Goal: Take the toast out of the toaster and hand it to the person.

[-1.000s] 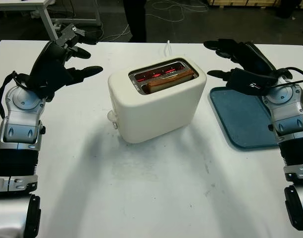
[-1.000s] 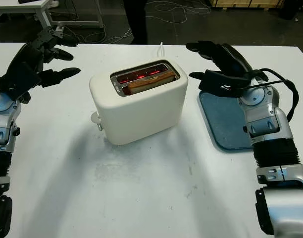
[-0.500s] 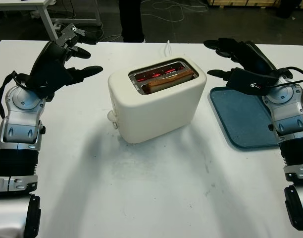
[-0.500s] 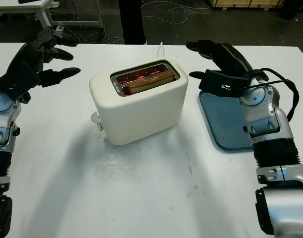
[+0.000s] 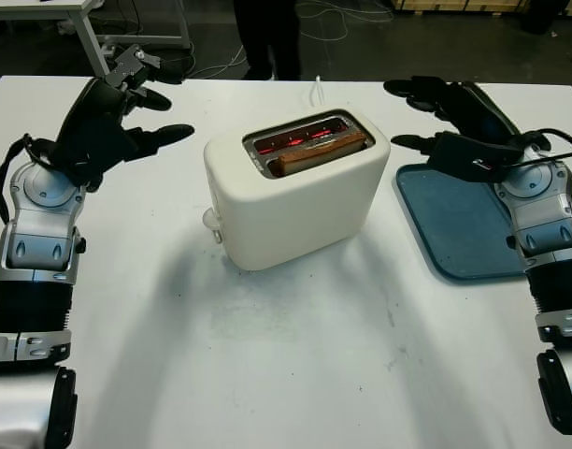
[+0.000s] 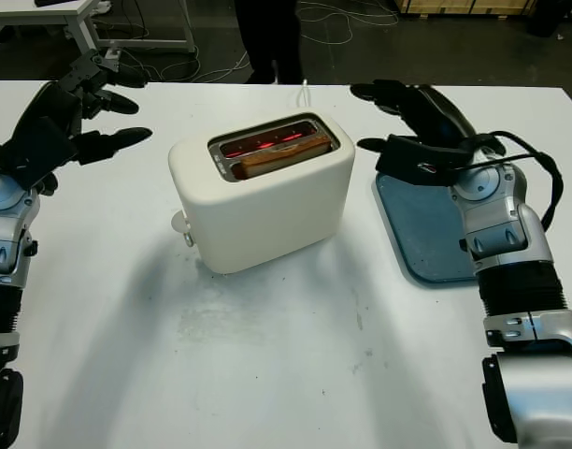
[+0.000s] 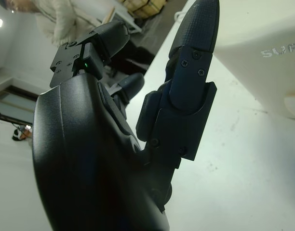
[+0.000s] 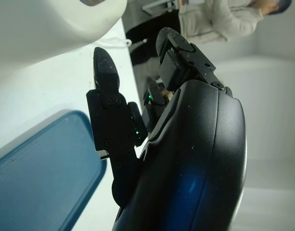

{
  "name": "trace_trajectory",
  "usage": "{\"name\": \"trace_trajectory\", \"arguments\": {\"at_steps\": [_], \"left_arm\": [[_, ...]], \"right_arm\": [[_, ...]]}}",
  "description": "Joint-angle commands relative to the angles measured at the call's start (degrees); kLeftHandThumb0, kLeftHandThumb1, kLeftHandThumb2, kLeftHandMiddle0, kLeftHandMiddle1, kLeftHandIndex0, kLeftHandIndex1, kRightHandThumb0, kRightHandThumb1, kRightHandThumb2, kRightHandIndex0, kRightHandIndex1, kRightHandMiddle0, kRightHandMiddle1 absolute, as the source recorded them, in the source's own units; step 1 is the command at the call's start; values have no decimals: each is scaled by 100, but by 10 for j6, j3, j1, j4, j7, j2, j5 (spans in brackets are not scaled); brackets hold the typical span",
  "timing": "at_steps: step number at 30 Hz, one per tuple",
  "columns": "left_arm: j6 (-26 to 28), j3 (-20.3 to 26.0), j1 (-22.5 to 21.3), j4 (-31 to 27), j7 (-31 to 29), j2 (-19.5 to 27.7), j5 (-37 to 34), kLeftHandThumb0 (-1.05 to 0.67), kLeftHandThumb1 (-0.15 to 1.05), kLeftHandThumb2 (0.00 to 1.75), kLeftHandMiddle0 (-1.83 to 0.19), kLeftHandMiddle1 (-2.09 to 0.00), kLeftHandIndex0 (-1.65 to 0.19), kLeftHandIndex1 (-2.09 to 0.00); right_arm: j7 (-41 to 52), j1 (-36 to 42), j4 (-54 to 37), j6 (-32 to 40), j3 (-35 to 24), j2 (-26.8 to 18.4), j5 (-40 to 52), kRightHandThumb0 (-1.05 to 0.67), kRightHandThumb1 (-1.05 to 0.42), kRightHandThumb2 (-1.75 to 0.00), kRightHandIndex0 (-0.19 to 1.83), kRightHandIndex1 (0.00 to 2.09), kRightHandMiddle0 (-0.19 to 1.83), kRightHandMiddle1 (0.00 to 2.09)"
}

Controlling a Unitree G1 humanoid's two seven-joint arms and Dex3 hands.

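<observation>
- Nearest the robot lies the bare front of the flat white table (image 5: 286, 374), with no object on it.
- At mid-table stands the cream, rounded plastic toaster (image 5: 300, 196), set at an angle, its slots glowing red inside.
- The browned slice of toast (image 5: 321, 152) sits in the nearer slot, its top edge just proud of the opening; nothing is touching it.
- Just beside the toaster, on the robot's right, lies the dark blue, flat rectangular tray (image 5: 459, 224), with nothing on the part in view.
- The black three-fingered right hand (image 5: 454, 117) hovers over the tray's far corner, near the toaster's end; it is open and holds nothing.
- The black three-fingered left hand (image 5: 113, 117) hangs above the table on the other side of the toaster, apart from it, also open and holding nothing.
- Beyond the table's far edge stands a person in dark trousers (image 5: 272, 33).
- Judgement: the task is at its opening step, the reach for the toast. The next move calls for one hand, probably the right, to come over the slot and pinch the narrow exposed edge, clear of the hot slot.
</observation>
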Motion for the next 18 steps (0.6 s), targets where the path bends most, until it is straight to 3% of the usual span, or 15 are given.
{"name": "trace_trajectory", "arguments": {"at_steps": [1,18], "left_arm": [[2,0,-4,-6,-1,0,-6,-84,91,0,0,-126,0,-113],[2,2,1,-6,-2,2,-6,-84,91,0,0,-125,0,-113]], "right_arm": [[-3,0,-11,8,-2,-2,0,-32,-92,-13,44,0,43,0],[1,-2,3,-3,-6,2,13,-30,-92,-14,43,0,42,0]]}}
